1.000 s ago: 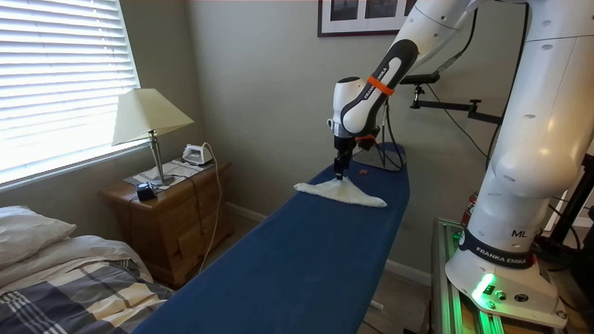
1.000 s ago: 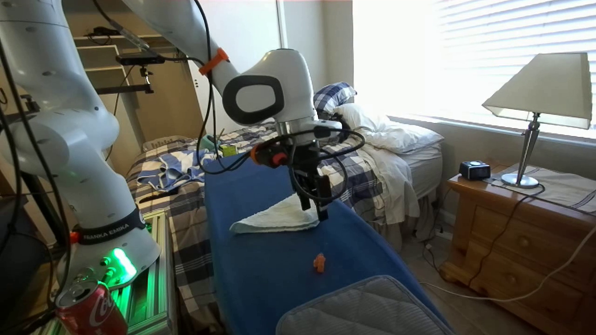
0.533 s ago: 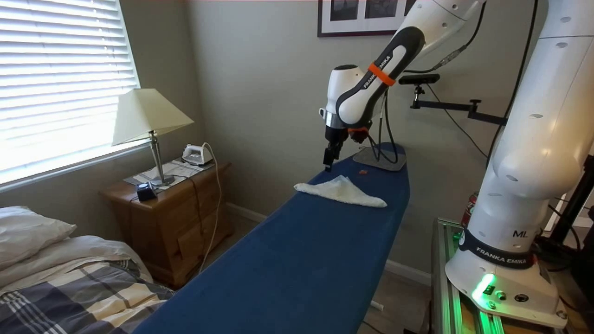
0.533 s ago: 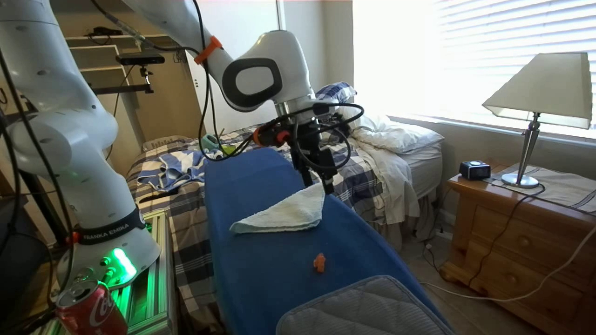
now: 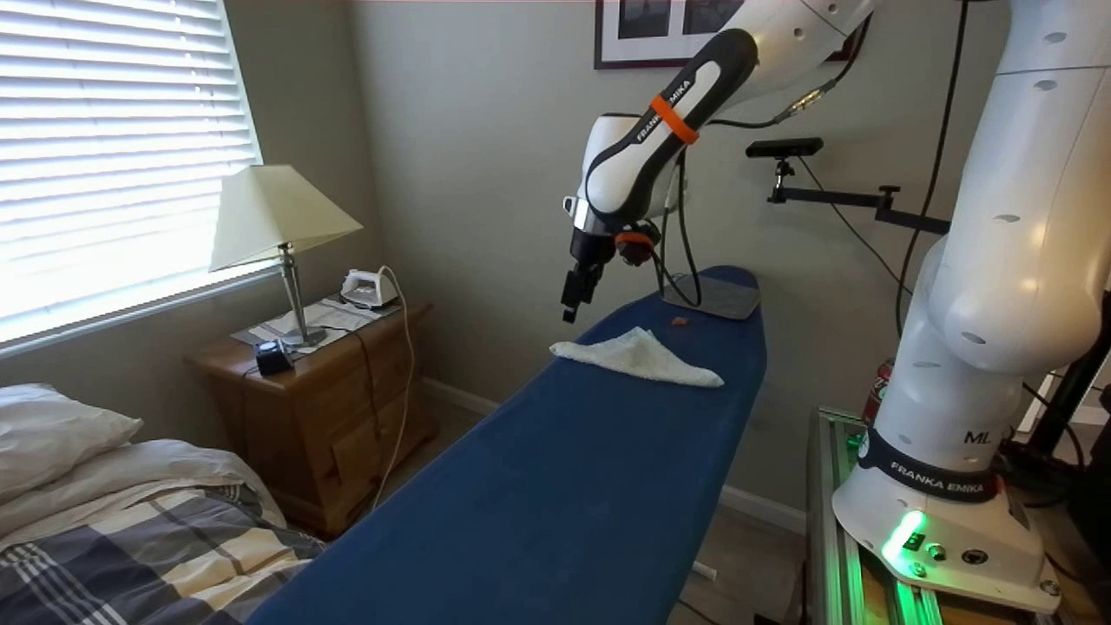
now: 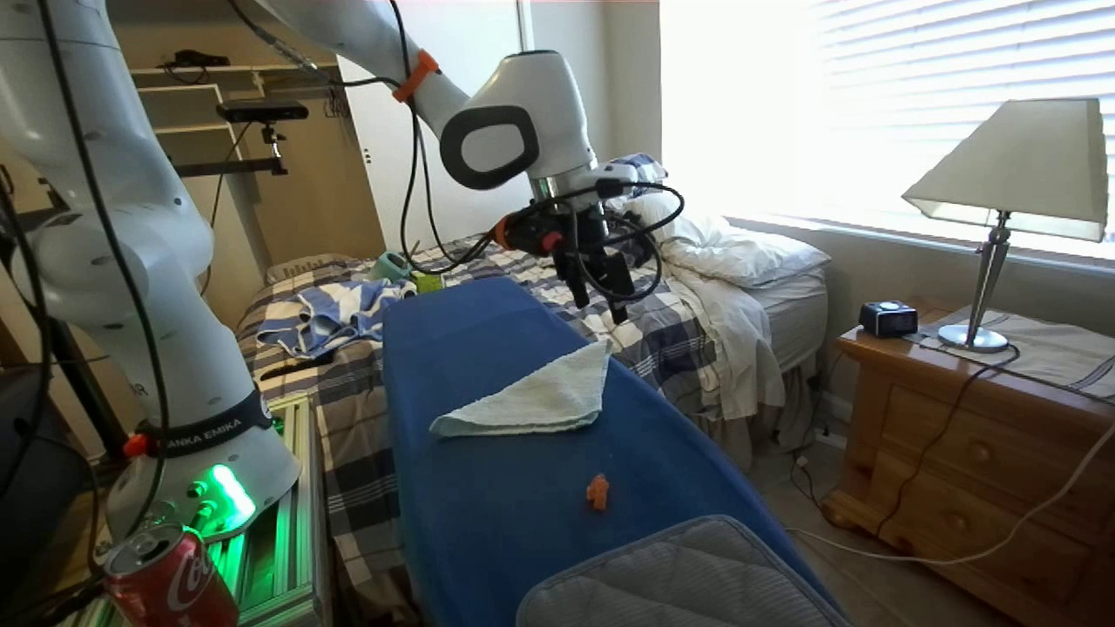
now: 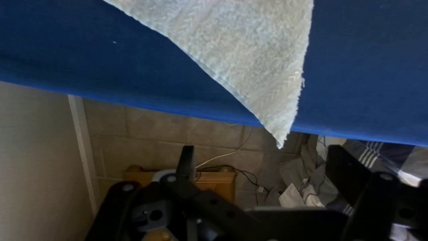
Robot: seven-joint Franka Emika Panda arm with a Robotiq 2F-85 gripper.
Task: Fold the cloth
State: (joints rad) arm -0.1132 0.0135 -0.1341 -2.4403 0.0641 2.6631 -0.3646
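Venetian blinds (image 5: 113, 156) glow at far left in an exterior view, above a plaid bedcover (image 5: 174, 555). A wooden nightstand (image 5: 334, 412) carries an alarm clock (image 5: 274, 358), table lamp (image 5: 285, 217) and clothes iron (image 5: 364, 290). Next, the Robotiq gripper (image 5: 569, 314) hangs apart from the white cloth (image 5: 638, 358), its jaws spread wide and empty. The white cloth lies as a triangle on a blue ironing board (image 5: 538, 503), near an orange object (image 5: 679, 322) and a quilted grey pad (image 5: 726, 300). At right stands the Franka Panda arm (image 5: 981, 382), a Coca-Cola can (image 6: 165, 579) beside its base.
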